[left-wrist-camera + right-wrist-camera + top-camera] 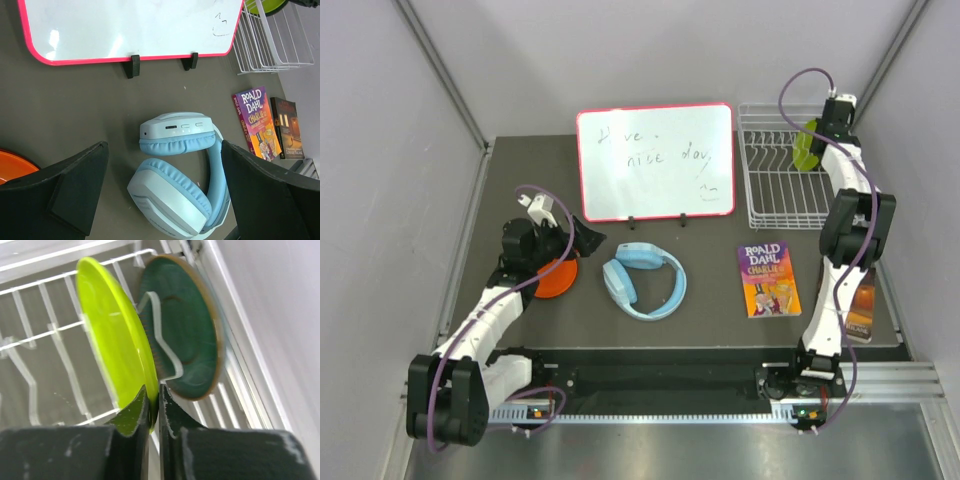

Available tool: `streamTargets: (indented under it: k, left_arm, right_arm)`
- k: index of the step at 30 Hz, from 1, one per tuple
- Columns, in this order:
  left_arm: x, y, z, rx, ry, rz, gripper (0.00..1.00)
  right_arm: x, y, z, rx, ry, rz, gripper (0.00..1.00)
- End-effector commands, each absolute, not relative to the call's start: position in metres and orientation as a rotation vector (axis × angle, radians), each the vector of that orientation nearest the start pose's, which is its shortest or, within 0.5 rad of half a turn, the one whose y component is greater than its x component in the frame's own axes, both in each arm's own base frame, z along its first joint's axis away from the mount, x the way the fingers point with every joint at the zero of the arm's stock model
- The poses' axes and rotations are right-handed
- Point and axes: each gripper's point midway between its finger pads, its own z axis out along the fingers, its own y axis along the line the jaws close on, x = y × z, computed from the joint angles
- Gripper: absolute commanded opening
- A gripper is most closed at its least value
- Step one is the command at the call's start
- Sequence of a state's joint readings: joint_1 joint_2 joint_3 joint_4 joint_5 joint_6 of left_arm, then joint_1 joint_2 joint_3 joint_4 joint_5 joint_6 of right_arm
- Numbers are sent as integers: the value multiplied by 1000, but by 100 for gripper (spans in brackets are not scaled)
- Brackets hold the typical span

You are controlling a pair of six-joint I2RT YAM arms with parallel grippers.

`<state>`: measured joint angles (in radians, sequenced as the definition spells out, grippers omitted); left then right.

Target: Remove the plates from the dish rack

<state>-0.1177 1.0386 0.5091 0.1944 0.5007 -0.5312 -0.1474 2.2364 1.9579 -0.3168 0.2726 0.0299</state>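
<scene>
I take the red-framed whiteboard (655, 162), standing at the back of the bench (520, 180), as my reference. The dish rack (770, 200) sits just beside the whiteboard's right edge in the top view.

My right arm reaches into the rack's far right part. The wrist camera shows the right gripper (154, 392) pinched shut on the lower rim of the yellow-green plate (115, 335), one finger on each face. That plate stands on edge among the wire prongs. The dark green plate (187, 330) stands on edge close beside it, on the side away from the whiteboard, with a bent prong crossing its face. I cannot tell whether the two plates touch, or whether the yellow-green one rests on the rack's floor.

The orange plate (557, 277) lies flat on the bench, out of the rack, in front of the whiteboard's left corner. My left gripper (164, 145) hangs above the bench near that corner with its fingers spread wide and nothing between them. The orange plate shows at the left edge of its wrist view.

The light blue headphones (643, 280) lie in front of the whiteboard's middle. A Roald Dahl paperback (768, 278) lies in front of the dish rack. A second book (860, 305) lies farther right, partly under my right arm.
</scene>
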Motion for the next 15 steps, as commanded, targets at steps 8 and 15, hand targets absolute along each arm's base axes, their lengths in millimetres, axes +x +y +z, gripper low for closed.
streamTargets:
  k: [8, 15]
  left_arm:
    - [316, -139, 178, -16, 1899, -883, 99]
    - [317, -134, 181, -35, 1896, -848, 99]
  right_arm:
    - [598, -139, 226, 401, 1894, -458, 0]
    - [566, -128, 309, 396, 1640, -735, 0]
